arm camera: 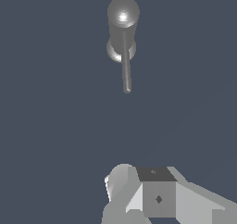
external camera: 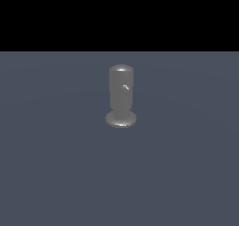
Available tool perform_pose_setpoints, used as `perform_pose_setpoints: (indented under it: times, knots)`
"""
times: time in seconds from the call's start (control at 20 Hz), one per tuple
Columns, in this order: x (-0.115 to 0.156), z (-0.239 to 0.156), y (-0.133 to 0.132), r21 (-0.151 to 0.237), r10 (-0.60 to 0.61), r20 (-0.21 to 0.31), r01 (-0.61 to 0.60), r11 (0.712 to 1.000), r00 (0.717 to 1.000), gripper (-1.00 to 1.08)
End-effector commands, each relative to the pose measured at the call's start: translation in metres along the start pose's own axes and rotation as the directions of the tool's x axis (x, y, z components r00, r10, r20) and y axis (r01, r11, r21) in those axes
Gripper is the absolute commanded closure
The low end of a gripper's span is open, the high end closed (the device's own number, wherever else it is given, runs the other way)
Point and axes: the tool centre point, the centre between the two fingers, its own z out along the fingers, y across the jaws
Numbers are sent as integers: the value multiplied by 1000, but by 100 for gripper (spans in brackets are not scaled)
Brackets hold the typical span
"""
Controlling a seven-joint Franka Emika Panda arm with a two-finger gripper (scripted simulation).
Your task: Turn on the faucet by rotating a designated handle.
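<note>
nearest the wrist camera, the hand [arm camera: 139, 195] was seen only as pale blocky housing; whether its fingers were spread or pressed together could not be told, and nothing was seen held. beyond it lay a stretch of bare surface [arm camera: 55, 135]. farther on, the handle [arm camera: 126, 72] was found, its rounded tip turned toward the hand and its long axis running straight away to the faucet [arm camera: 122, 28]. hand and handle were well apart, not touching. in the exterior view the faucet [external camera: 121, 96] stood upright near the middle of the surface [external camera: 56, 173], the handle [external camera: 125, 87] foreshortened to a glint. a sideways push at the tip was judged necessary.
</note>
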Motion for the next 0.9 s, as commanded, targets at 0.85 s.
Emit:
perform_pose_setpoints:
  times: [0.85]
  knots:
    - [21,67,-9,1,-14,0,14,1000,1000,108]
